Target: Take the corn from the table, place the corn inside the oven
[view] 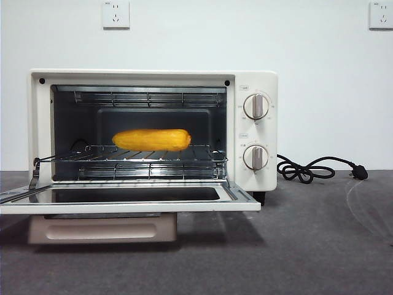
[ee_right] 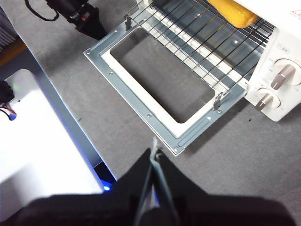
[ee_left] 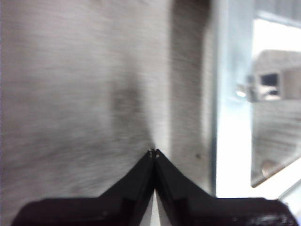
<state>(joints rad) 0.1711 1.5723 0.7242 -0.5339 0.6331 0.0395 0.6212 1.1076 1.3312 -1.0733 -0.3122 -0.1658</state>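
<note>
Lying lengthwise on the oven's point(view: 153, 132) wire rack point(view: 132, 155), the corn point(view: 151, 139) sits roughly centred in the cavity, tapered end away from the knob side. Oven door point(view: 123, 200) is dropped fully open and flat, glass pane up, with the beige bar handle point(view: 101, 228) hanging under its front edge. Two round knobs point(view: 256, 106) are stacked on the panel beside the cavity. Black cord point(view: 307, 169) is coiled on the tabletop point(view: 307, 246) behind that side of the oven, plug lying at its far end. Two wall sockets point(view: 115, 13) sit high on the white wall.

Right end effector point(ee_right: 155, 153): jaws pressed together, holding nothing, hovering over bare tabletop just off the open door's outer corner, well apart from the corn. Its wrist view also catches the corn's end on the rack.

Left end effector point(ee_left: 154, 152): jaws pressed together, empty, over the grey tabletop; that view is blurred, with a bright metal frame edge point(ee_left: 230, 117) to one side. Neither arm shows in the front view.
</note>
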